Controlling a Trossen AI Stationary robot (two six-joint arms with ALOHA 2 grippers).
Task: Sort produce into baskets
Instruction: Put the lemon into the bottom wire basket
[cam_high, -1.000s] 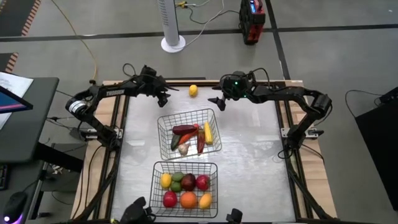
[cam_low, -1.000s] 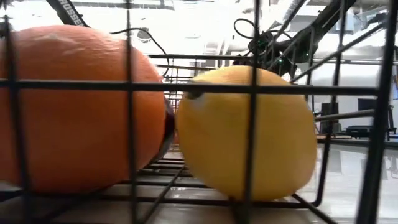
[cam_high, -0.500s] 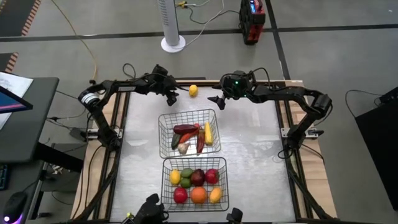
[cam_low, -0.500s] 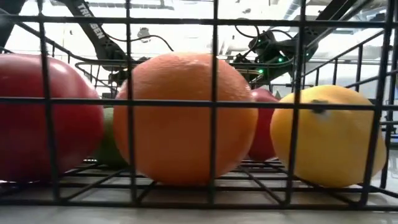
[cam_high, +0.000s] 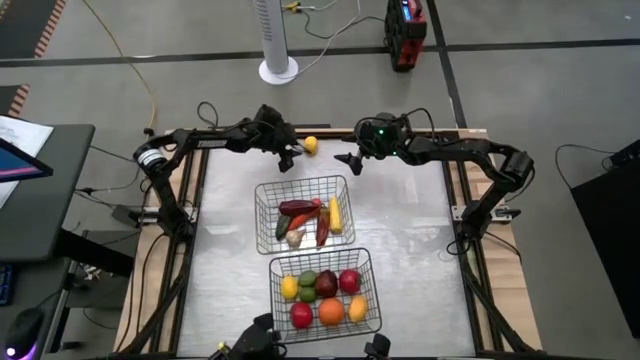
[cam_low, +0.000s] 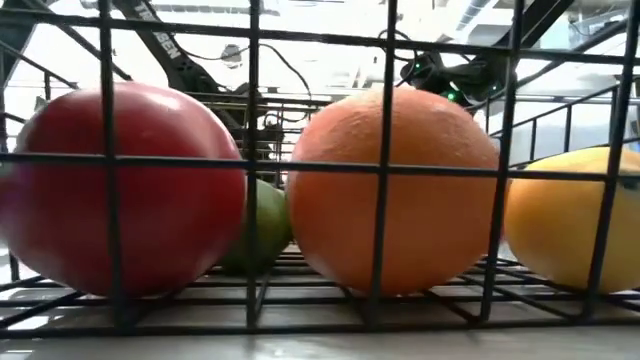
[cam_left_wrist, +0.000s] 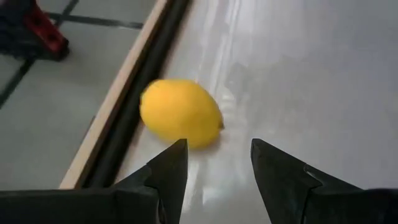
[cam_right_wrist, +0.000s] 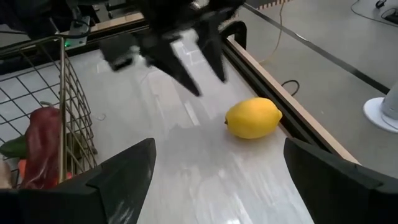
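While the left pincer (cam_high: 291, 156) reaches along the bench's far edge, its two dark fingers (cam_left_wrist: 166, 174) stand a narrow gap apart and grip nothing; a loose yellow lemon (cam_high: 311, 145) lies just ahead of the fingertips, close beside the raised wooden rim of the bench (cam_high: 330, 131), with no contact visible. Seen past the fingers in the left wrist view, the lemon (cam_left_wrist: 181, 113) rests on the pale bench top (cam_left_wrist: 298, 74), slightly off toward one finger.

Just beyond the lemon on the other side, the right pincer (cam_high: 350, 163) hangs above the bench with its jaws spread wide and empty; its own camera looks between the fingers at the same lemon (cam_right_wrist: 253, 117), and at the left pincer (cam_right_wrist: 189, 53) poised over it from the opposite side.

Nearer than both pincers, between them, a black wire basket (cam_high: 262, 213) holds long vegetables, among them a dark eggplant (cam_high: 296, 208), a red pepper (cam_high: 324, 228) and a yellow ear of corn (cam_high: 335, 214). A second basket (cam_high: 276, 305) sits nearer still, well away from either pincer, holding round fruit: an orange (cam_low: 392, 192) between a red apple (cam_low: 120, 190) and another lemon (cam_low: 572, 217), a green lime (cam_low: 262, 226) behind.
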